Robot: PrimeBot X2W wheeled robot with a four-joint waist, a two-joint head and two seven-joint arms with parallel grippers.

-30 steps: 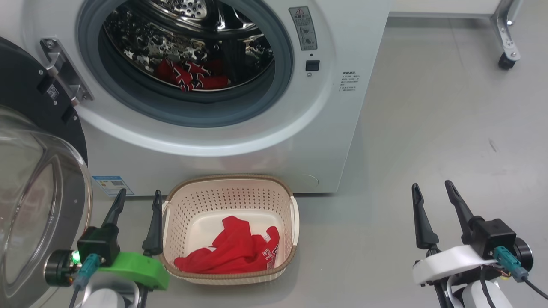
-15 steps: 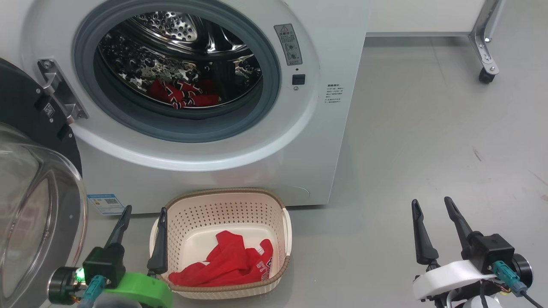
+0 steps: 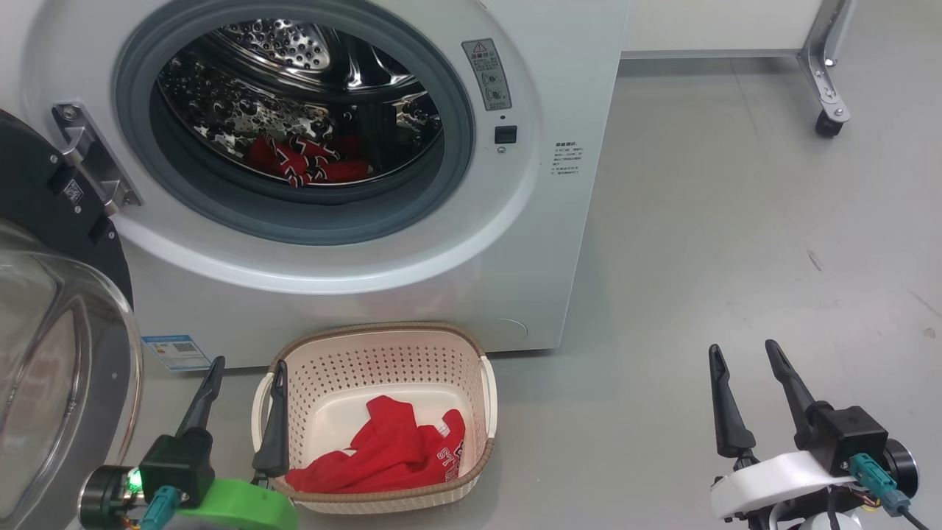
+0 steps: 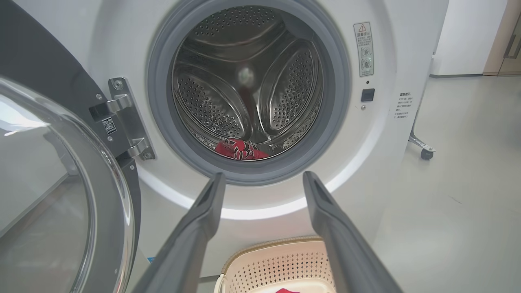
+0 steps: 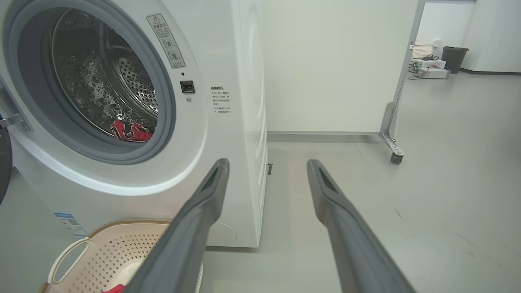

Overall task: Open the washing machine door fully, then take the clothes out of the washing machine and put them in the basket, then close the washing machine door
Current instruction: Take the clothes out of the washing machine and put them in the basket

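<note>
Left gripper (image 3: pixel 249 361): I see its jaws spread wide and empty. The fingers point forward at the lower edge of the washer's port.
Left gripper's surroundings: its right finger lies against the basket's left rim in my head view, but I cannot tell whether it touches. The open door is just to its left.
Right gripper (image 3: pixel 742 346): its jaws are also wide and empty. It sits over bare floor (image 3: pixel 736 235), well to the right of the basket, with its fingers pointing forward past the machine's right front corner.
Basket (image 3: pixel 383 329): it stands upright on the floor just in front of the machine's base, mouth up, with a white handle on each of its left and right sides.
Clothes in basket (image 3: pixel 390 450): one red garment is crumpled on the bottom. Its long run goes from the near-left corner toward the right wall, with the lettering at the right end.
Clothes in drum (image 3: pixel 305 158): a red and white striped bunch lies low in the drum, stretched side to side.
Washing machine (image 3: pixel 441 280): the port faces me and the steel drum (image 3: pixel 294 51) is exposed.
Washing machine door (image 3: pixel 51 346): it is swung out to the left on its hinge (image 3: pixel 88 158), and the glass bowl bulges from its inner face.
</note>
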